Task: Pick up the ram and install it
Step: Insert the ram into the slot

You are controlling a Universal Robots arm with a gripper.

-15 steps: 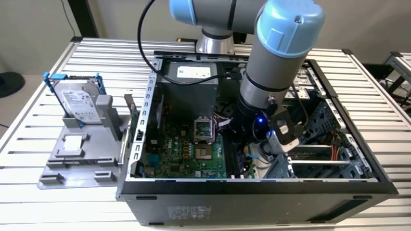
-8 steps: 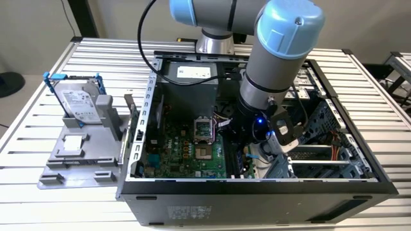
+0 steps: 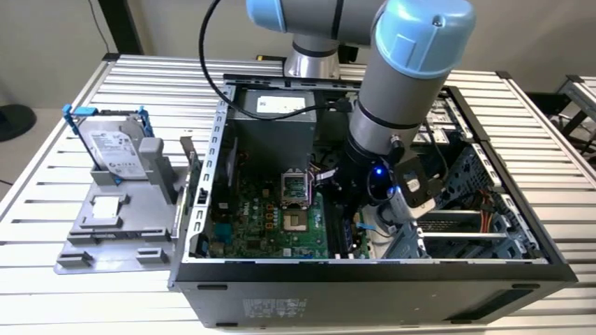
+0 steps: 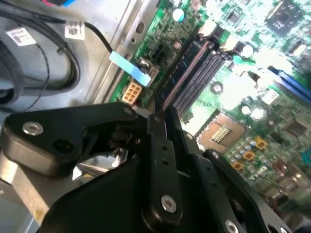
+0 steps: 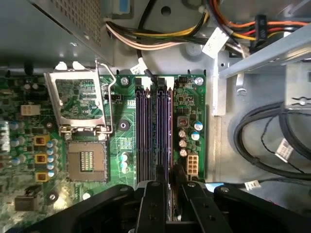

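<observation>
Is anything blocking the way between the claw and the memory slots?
Nothing visible does. The claw hangs right over the long slots, one of which holds a memory module; the cable bundle lies past their far end.

One open computer case [image 3: 373,269] sat on the table, one motherboard [image 5: 126,145] inside it, four memory slots [image 5: 154,131], and one hard drive [image 3: 116,150] outside.

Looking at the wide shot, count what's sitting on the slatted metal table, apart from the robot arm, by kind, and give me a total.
Open computer case: 1
Hard drive in a blue frame: 1
Grey stand holding the drive: 1
Total: 3
</observation>
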